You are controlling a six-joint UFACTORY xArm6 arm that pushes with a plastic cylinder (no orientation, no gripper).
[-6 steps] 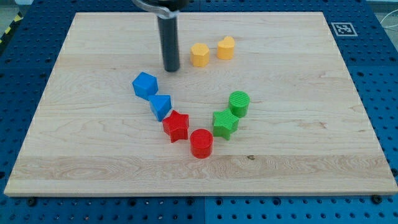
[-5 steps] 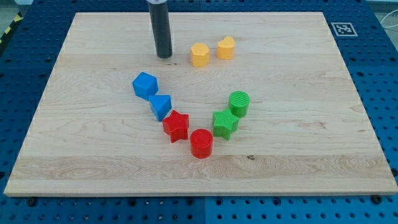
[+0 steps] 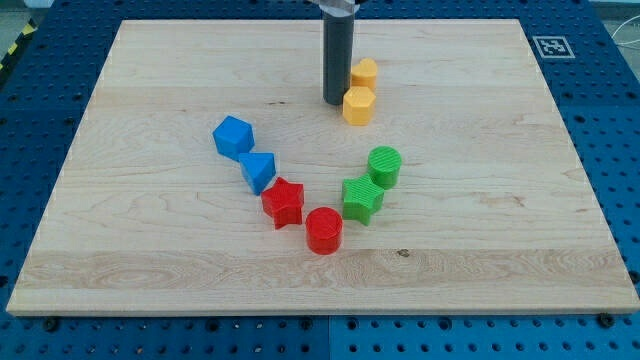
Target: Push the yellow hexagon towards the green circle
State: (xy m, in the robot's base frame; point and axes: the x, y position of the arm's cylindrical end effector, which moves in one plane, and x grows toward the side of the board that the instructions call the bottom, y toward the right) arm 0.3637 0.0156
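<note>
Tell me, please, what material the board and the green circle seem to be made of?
The board looks like pale wood with a matt, unpainted finish: long grain lines and plank seams run across it. The green circle is probably moulded or printed plastic: uniform saturated colour, and fine parallel ridges on its top face.

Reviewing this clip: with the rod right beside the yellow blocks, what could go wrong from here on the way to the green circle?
My tip sits at the yellow hexagon's left side, so a push may send it toward the view's right, past the green circle. The other yellow block sits just above the hexagon and could get dragged along. The green star touches the circle, so a hard push could disturb both.
</note>
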